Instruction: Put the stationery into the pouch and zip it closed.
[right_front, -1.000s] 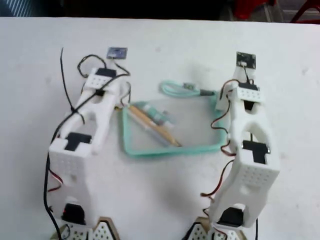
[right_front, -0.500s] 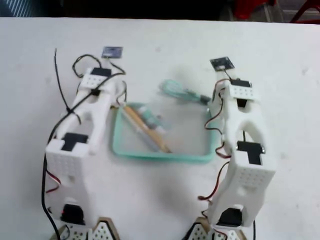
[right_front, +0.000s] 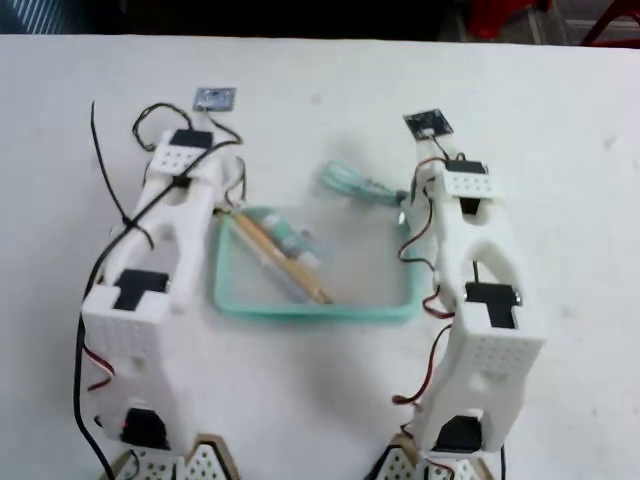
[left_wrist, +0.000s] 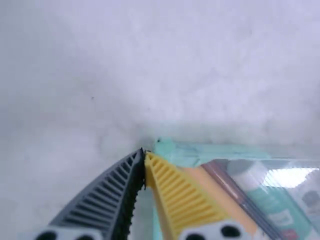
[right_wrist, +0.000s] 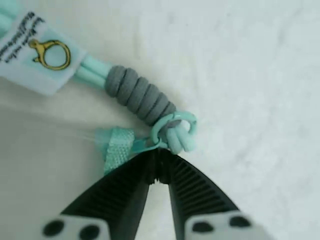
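A clear pouch (right_front: 355, 270) with a teal border lies flat between the two arms. Inside it are a wooden pencil (right_front: 280, 258) and a white-and-teal tube (right_front: 296, 242). My left gripper (left_wrist: 144, 154) is shut on the pouch's teal corner (left_wrist: 167, 148), with the pencil (left_wrist: 212, 187) and tube (left_wrist: 267, 197) just behind it. At the opposite top corner, my right gripper (right_wrist: 159, 167) is shut on the teal zipper pull (right_wrist: 120, 145). A teal ring (right_wrist: 175, 129) joins the pull to a grey-wrapped cord (right_wrist: 140, 95).
The teal strap (right_front: 350, 182) trails off the pouch's top edge, and it carries a white tag with a gold clasp (right_wrist: 42, 52). Two small circuit boards (right_front: 214, 97) (right_front: 426, 122) sit above the arms on wires. White table lies all around.
Both arms and the pouch have shifted left together across the table. The strap has followed along.
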